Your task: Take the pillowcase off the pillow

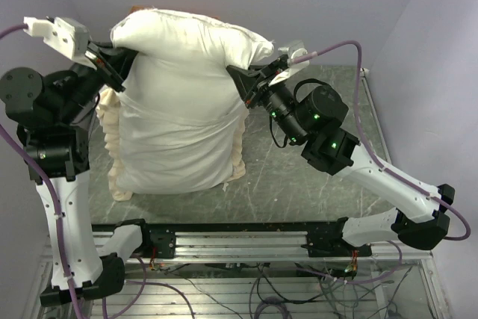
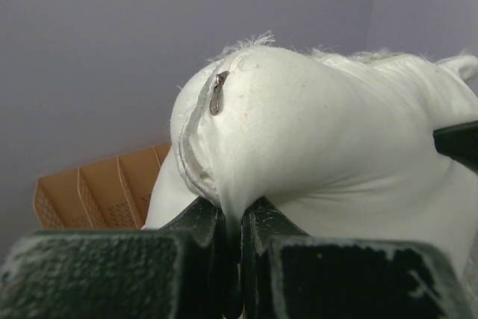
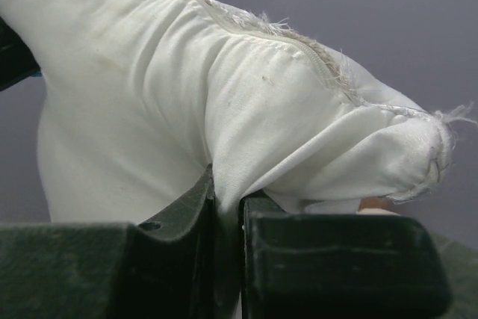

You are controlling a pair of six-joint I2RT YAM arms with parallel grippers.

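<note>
The pillow (image 1: pixel 183 95) is a plump white cushion, held up by its two upper corners with its lower end on the table. My left gripper (image 1: pixel 123 65) is shut on its left upper corner. My right gripper (image 1: pixel 240 80) is shut on its right upper corner. In the left wrist view the gripper (image 2: pixel 237 218) pinches a fold of the pillow (image 2: pixel 321 132) below a small zip pull (image 2: pixel 216 95). In the right wrist view the gripper (image 3: pixel 228 199) pinches pillow fabric (image 3: pixel 187 95) under a frayed seam. Only the pillowcase's cream frill (image 1: pixel 110 140) shows, along the pillow's lower left and right edges. Its grey face is hidden.
The grey marbled table (image 1: pixel 314 177) extends to the right of the pillow. A black rail (image 1: pixel 246 237) runs along the near edge between the arm bases. An orange slotted tray (image 2: pixel 82 192) stands behind the pillow in the left wrist view. Purple walls close the back and right.
</note>
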